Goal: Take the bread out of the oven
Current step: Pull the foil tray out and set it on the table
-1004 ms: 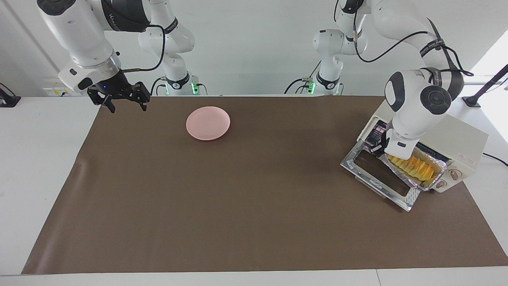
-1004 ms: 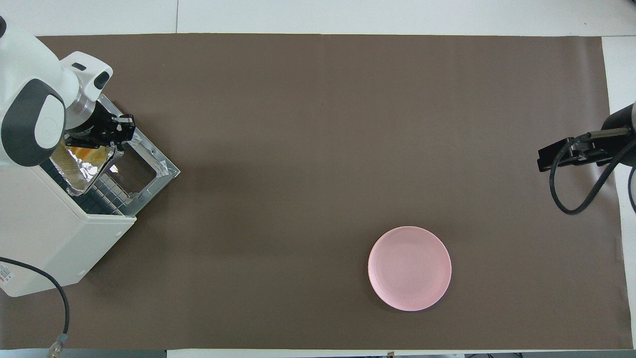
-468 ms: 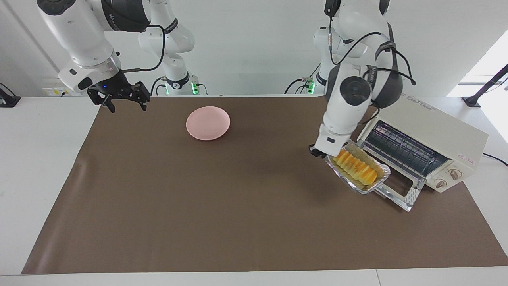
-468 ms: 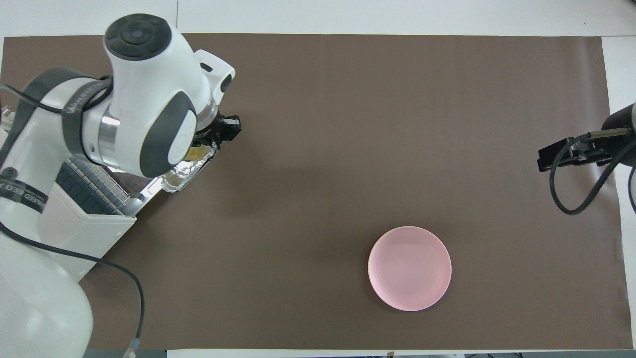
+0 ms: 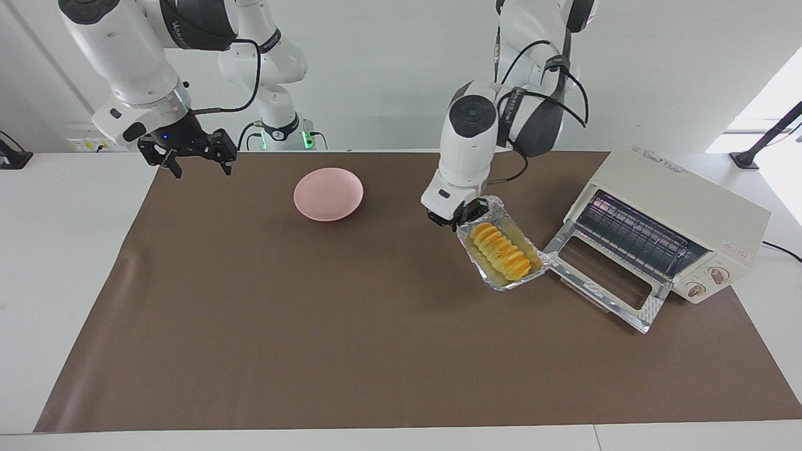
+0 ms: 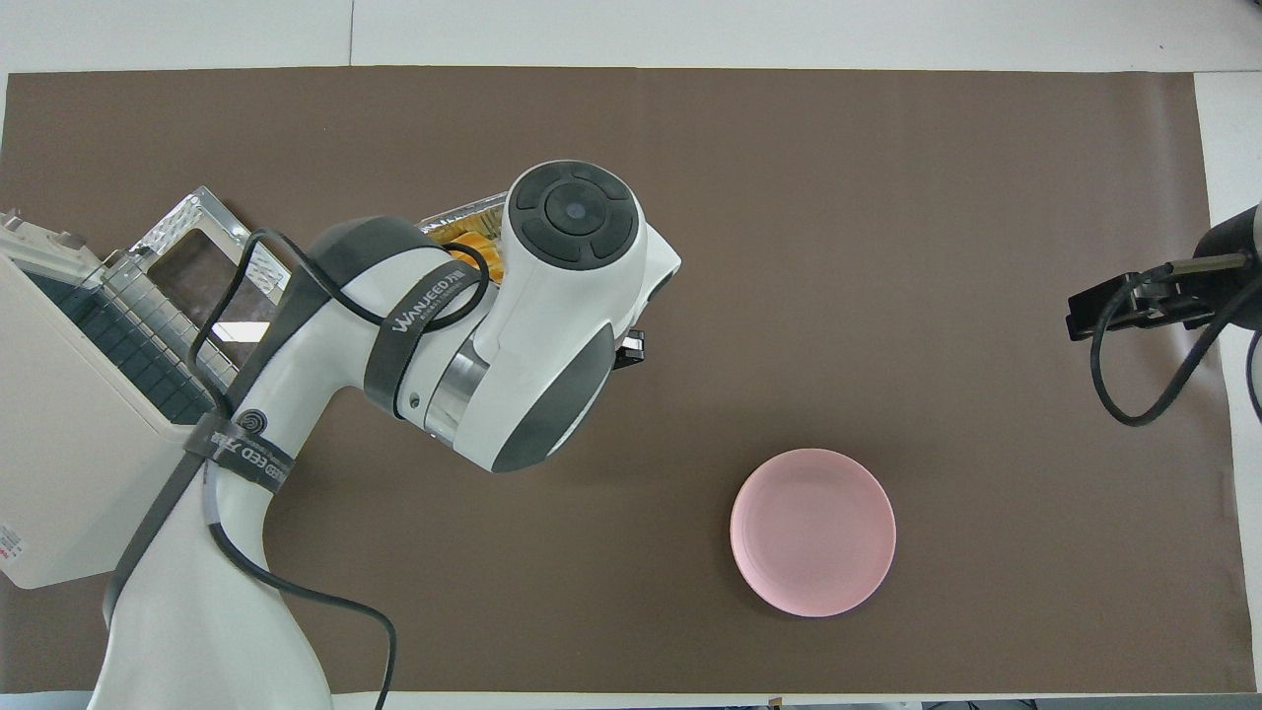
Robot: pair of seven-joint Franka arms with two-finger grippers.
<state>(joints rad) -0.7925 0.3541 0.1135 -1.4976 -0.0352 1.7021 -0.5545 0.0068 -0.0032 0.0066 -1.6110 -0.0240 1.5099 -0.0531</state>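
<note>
The left gripper (image 5: pixel 454 220) is pinching one end rim of the foil tray (image 5: pixel 528 277), holding it in the air over the mat (image 5: pixel 313 326), between the plate (image 5: pixel 328 193) and the open oven (image 5: pixel 670 232). The bread (image 5: pixel 500 252) is lying in the tray, clear of the oven. Thin foil probably bends under an end grip, and the light roll could slide; the rim looks the only handhold. The right gripper (image 5: pixel 195 161) is waiting, fingers wide, over the mat's right edge.
</note>
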